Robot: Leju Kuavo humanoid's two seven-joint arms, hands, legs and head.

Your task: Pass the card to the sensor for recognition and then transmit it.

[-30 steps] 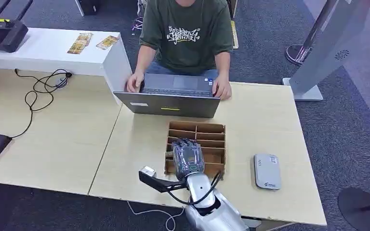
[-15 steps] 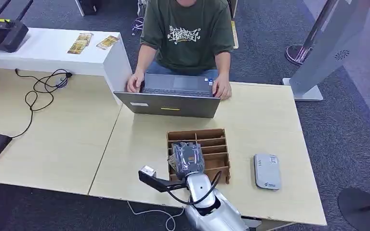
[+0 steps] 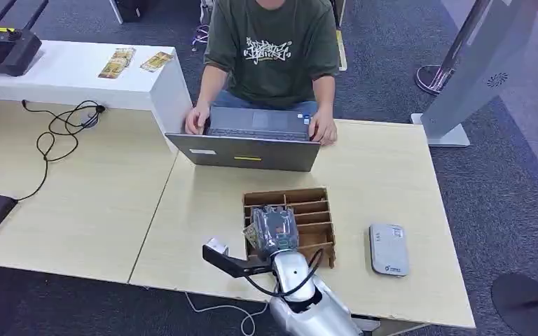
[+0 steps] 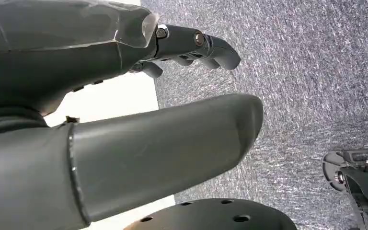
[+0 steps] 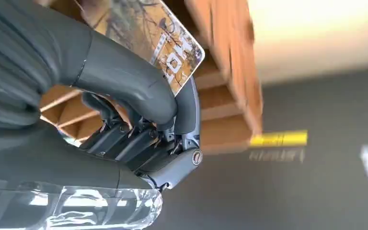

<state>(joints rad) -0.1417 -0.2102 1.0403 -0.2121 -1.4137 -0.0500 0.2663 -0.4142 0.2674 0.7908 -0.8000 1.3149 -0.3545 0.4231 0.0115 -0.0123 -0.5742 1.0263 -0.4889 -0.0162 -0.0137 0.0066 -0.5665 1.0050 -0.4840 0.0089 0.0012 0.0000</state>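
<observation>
A pale wooden table (image 3: 98, 210) carries, left to right, a laptop (image 3: 249, 150) at which a seated person (image 3: 272, 52) types, a brown divided card box (image 3: 315, 213), and a grey sensor (image 3: 389, 249) lying flat further right. Over the box, the right hand (image 3: 274, 229) pinches a patterned card (image 5: 160, 36) between thumb and fingers. The left hand (image 4: 124, 110) hangs above grey carpet, fingers apart, holding nothing.

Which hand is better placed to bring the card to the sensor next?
The right hand. It already pinches the card over the wooden slotted box, and the grey sensor lies on the table just to that side. The left hand hangs over the carpet, holding nothing.
</observation>
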